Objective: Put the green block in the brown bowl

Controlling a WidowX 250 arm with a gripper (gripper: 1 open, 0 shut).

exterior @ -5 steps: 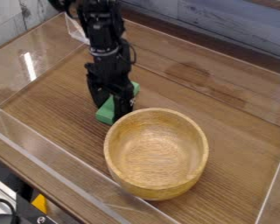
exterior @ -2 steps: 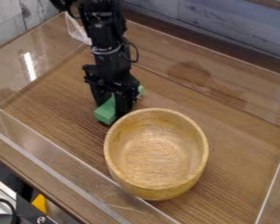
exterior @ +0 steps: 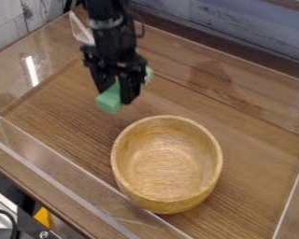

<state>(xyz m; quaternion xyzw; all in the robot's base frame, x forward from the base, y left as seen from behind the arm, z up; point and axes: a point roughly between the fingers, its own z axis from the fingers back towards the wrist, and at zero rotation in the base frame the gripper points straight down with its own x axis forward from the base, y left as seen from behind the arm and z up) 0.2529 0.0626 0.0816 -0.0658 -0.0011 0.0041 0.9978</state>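
while the block hangs in the jaws: carry it over the bowl

with the green block (exterior: 108, 101) clamped between its two dark fingers, the gripper (exterior: 113, 93) points down over the wooden table (exterior: 227, 93), and the block looks to be clear of the surface, up and to the left of the brown bowl (exterior: 167, 162). the bowl sits empty, near but apart from the block, with its rim nearest the gripper on the upper left side.

the step in hand, as i judge it, is the carry. to do it well, the block's underside should ride higher than the thick rim before any sideways travel, since a low block would knock the bowl. the move should run toward the lower right until the block hangs over the middle of the hollow, not over the rim. the grip seems to hold the block near its upper part, so a smooth, unhurried path would keep it from twisting. release should come only once it is centred and lowered a little into the bowl.
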